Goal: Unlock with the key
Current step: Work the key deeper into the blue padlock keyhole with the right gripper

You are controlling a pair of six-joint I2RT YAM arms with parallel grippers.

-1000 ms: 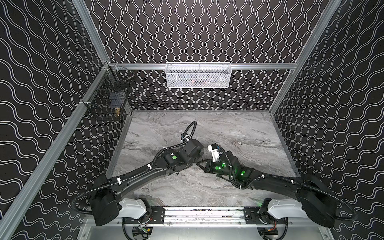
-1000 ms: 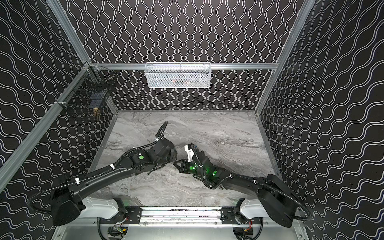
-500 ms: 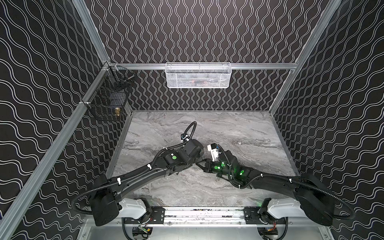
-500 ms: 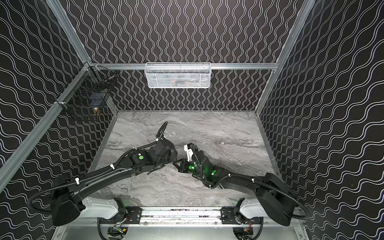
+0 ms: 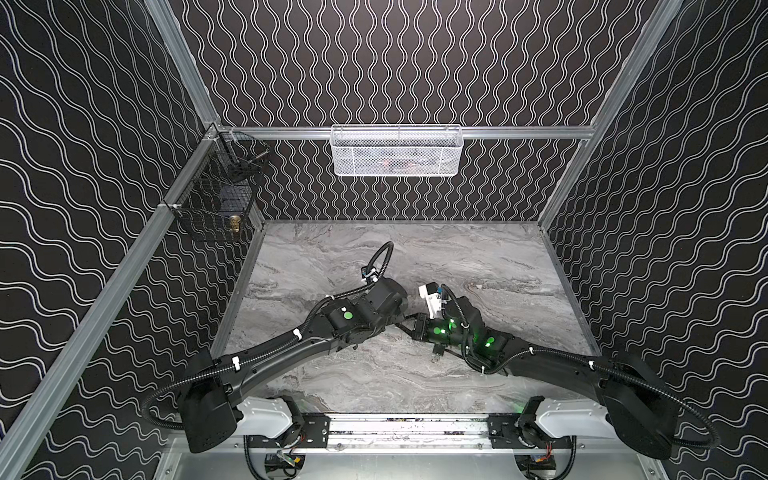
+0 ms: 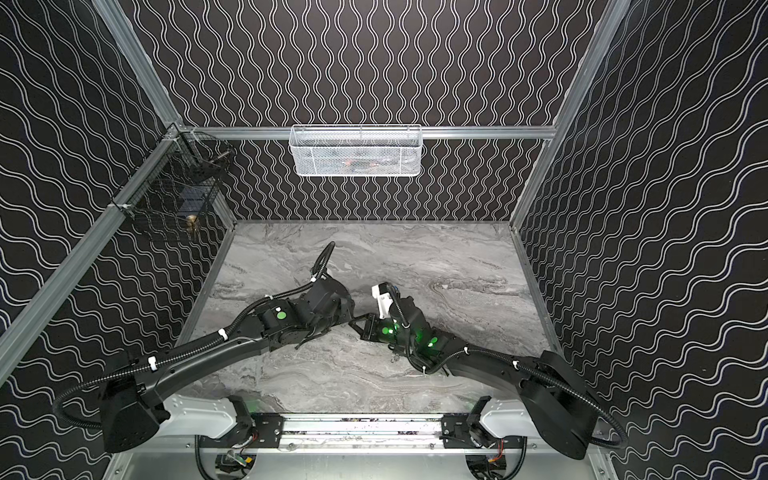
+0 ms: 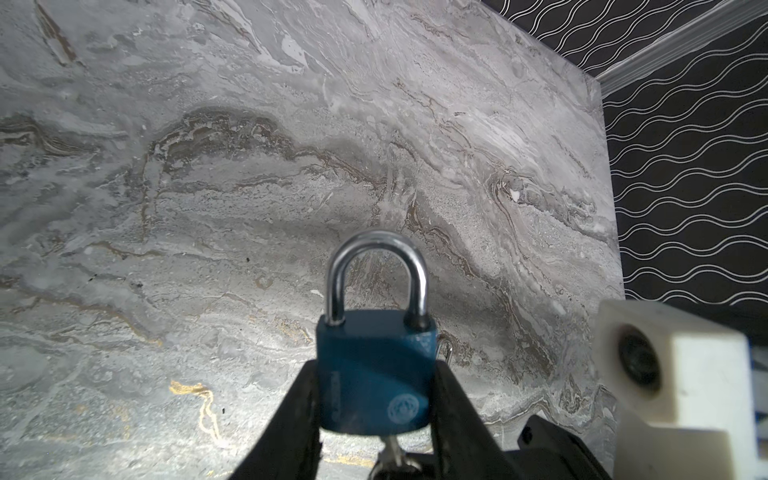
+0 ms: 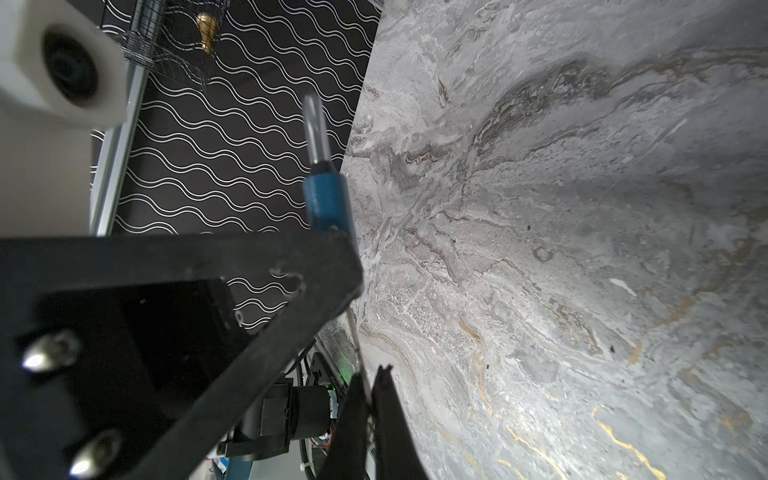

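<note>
Your left gripper (image 7: pixel 376 392) clamps the blue padlock (image 7: pixel 368 361).
The right wrist view shows your right gripper (image 8: pixel 370 374) pinching the key (image 8: pixel 355 345) at its base.

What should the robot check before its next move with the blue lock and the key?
1. Hold on the padlock: ok. The left gripper clamps the blue body on both sides.
2. Grip on the key: ok. The right gripper is shut on it.
3. Key at the keyhole: ok, it meets the underside of the body. How deep it sits: cannot tell.
4. Opening of the shackle: not ok. Both legs sit in the body, so the lock looks locked.
</note>
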